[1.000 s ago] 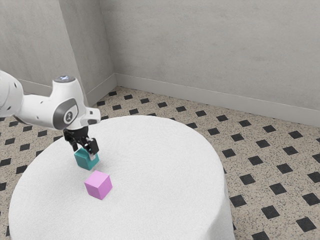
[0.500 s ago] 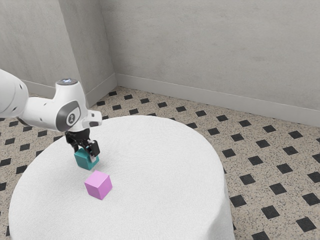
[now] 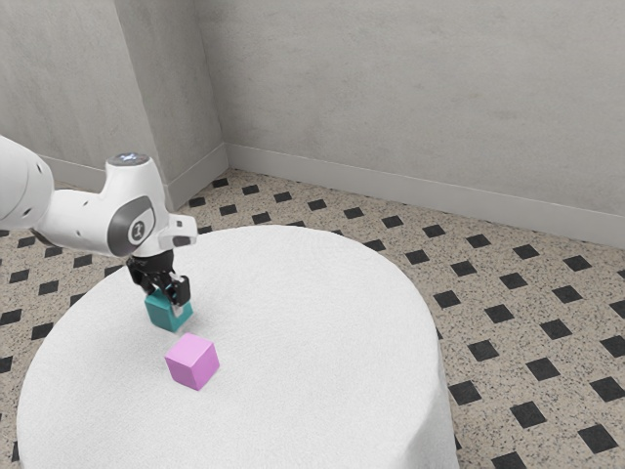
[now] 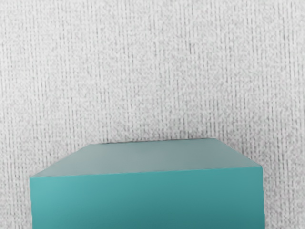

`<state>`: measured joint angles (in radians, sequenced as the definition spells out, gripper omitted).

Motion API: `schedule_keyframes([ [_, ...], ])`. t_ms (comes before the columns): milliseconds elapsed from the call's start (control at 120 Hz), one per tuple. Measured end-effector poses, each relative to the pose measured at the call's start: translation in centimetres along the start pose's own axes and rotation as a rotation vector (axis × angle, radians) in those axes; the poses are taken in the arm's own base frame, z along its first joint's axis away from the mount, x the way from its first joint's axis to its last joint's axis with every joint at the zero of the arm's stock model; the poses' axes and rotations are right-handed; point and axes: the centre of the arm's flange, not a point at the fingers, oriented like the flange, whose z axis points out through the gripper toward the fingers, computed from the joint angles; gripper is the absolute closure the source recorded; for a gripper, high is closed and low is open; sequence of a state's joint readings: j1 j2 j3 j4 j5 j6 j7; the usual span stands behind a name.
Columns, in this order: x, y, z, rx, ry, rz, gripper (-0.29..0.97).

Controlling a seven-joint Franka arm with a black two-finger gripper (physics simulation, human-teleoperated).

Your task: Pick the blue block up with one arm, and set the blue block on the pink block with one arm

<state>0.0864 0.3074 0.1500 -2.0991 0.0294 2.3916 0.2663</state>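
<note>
One hand, black and two-fingered, points down from one white arm; its fingers stand either side of the blue block and press on it from two sides, so it is clamped on that block. There are two blocks in all: one blue, which looks more teal than blue, and one pink. The blue block sits in the hand, low over the part of the tabletop nearest its edge on the exterior view's left; whether its underside touches the cloth or hangs just clear of it is hard to make out. The pink block lies on the cloth just beside the blue one, toward the tabletop's near edge, apart from it and from the hand. The fingers hide the blue block's upper part in the exterior view; in the wrist view the blue block is cut off at the lower edge, with its top face and one side showing against the tabletop. The arm's base is cut off at the exterior view's left. The one tabletop is round under a white woven cloth that hangs down over its rim; the floor is speckled beige with small black diamonds; the walls are pale grey, with a light baseboard and a corner behind the arm.
</note>
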Motion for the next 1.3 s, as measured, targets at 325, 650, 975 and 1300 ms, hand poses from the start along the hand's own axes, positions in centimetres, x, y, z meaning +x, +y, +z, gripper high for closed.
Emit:
schedule_keyframes([
  [325,0.2,1.3,-2.9,-0.031,0.046,-0.014,0.31],
  [650,-2.4,6.5,-8.9,-0.081,0.064,0.032,0.32],
  [975,-5.4,9.0,-8.8,-0.113,0.028,0.034,0.32],
  [1300,-7.9,10.6,-8.9,-0.125,0.020,0.029,0.32],
])
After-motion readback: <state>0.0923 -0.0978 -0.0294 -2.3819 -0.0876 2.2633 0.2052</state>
